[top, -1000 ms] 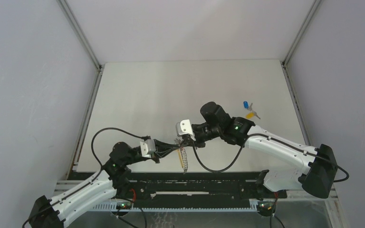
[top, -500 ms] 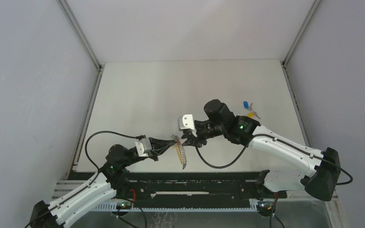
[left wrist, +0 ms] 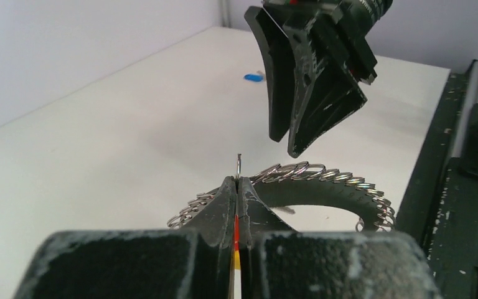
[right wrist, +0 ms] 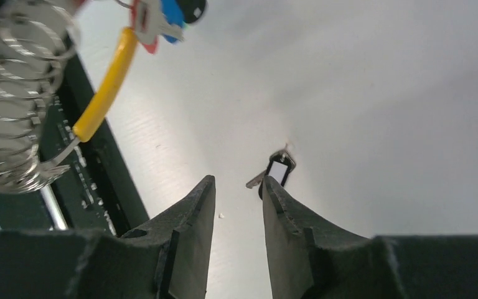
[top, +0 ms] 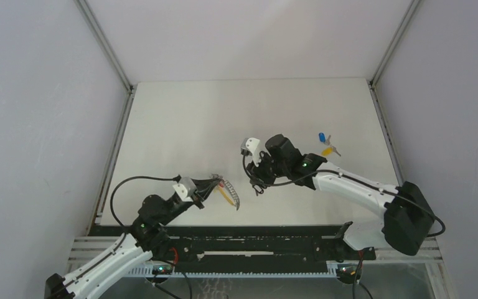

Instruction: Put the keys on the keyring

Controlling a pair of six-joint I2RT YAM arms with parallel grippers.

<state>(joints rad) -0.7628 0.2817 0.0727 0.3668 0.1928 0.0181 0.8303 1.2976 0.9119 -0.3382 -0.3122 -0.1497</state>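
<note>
The keyring (left wrist: 323,173), a loop of small steel rings, hangs from my left gripper (left wrist: 238,182), whose fingers are shut on its wire, with red and yellow showing between the pads. From above, the keyring (top: 231,196) trails from the left gripper (top: 215,184) over the table top. My right gripper (right wrist: 238,182) stands open and empty well above the table. A black-rimmed key (right wrist: 277,169) lies flat beyond its right fingertip. The keyring's yellow section (right wrist: 106,87) and its red and blue pieces (right wrist: 162,17) hang at upper left. A blue key (top: 322,137) and a yellow key (top: 328,150) lie at the far right.
The black rail (top: 255,240) with the arm bases runs along the near table edge, nearer than the hanging keyring. White walls and metal frame posts (top: 103,43) close the table in on three sides. A black cable (top: 252,180) loops under the right wrist.
My right gripper has opened and drawn back from the keyring, tilting down toward the table. The left gripper has pulled the keyring slightly left and farther back, still shut on it.
</note>
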